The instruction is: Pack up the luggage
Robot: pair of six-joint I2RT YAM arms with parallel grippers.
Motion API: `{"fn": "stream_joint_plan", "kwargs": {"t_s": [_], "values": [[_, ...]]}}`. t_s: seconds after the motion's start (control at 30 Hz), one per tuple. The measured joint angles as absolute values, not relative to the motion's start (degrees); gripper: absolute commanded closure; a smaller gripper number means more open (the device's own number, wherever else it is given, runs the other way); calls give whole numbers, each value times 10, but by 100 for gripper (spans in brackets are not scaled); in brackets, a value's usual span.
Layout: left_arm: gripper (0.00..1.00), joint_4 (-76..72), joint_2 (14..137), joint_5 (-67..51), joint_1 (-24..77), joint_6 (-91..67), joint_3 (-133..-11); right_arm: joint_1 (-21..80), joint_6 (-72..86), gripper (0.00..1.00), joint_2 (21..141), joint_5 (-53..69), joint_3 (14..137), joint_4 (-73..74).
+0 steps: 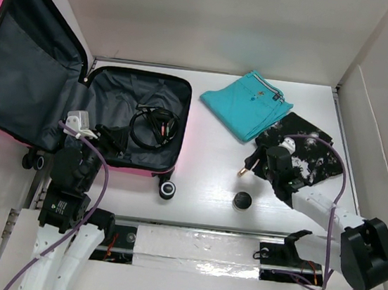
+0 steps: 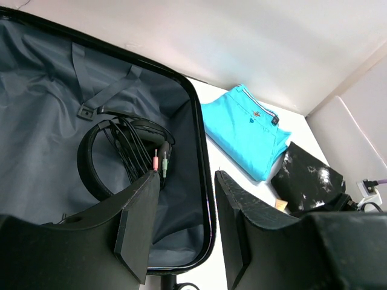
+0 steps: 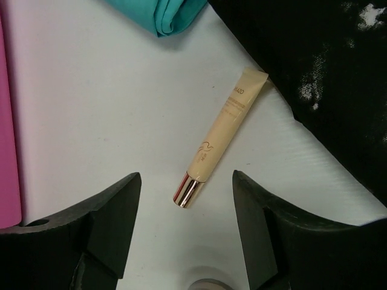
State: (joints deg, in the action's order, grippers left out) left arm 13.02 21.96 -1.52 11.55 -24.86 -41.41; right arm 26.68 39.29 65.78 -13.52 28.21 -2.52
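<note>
The pink luggage [image 1: 176, 86] lies open at the left, its lid leaning on the wall. Black headphones [image 1: 155, 126] with a coiled cable lie on its grey lining. My left gripper [image 1: 108, 136] is open and empty above the near part of the case; its wrist view shows the rim [image 2: 199, 133] and the headphones [image 2: 91, 163] between and past the fingers [image 2: 142, 205]. My right gripper [image 1: 252, 163] is open, low over a cream tube [image 3: 224, 130] with a gold cap. The cap end lies between the fingertips [image 3: 130, 187], untouched.
Folded teal shorts [image 1: 245, 103] and a black-and-white patterned garment [image 1: 306, 155] lie on the white table at the right rear. A small black round jar [image 1: 242, 200] stands just in front of the tube. A suitcase wheel [image 1: 167, 190] juts out. White walls enclose the table.
</note>
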Motion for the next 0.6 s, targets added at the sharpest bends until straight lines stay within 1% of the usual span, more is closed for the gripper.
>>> {"fn": "stream_joint_plan", "kwargs": {"t_s": [0.1, 0.23, 0.33, 0.4, 0.47, 0.53, 0.6], "values": [[61, 130, 218, -15, 116, -249, -414, 262, 399, 34, 683, -136, 285, -27], [61, 131, 211, -14, 117, -249, -414, 263, 399, 36, 760, -136, 309, -19], [61, 131, 204, -14, 121, -249, -414, 276, 397, 41, 810, -144, 335, -17], [61, 131, 201, -13, 124, -249, -414, 296, 395, 47, 835, -157, 363, -12], [61, 131, 199, -12, 124, -249, -414, 319, 393, 48, 865, -175, 394, -1], [61, 131, 197, -10, 126, -249, -414, 343, 388, 54, 898, -197, 425, 15], [61, 131, 196, -9, 129, -249, -414, 364, 379, 56, 928, -224, 456, 32]]}}
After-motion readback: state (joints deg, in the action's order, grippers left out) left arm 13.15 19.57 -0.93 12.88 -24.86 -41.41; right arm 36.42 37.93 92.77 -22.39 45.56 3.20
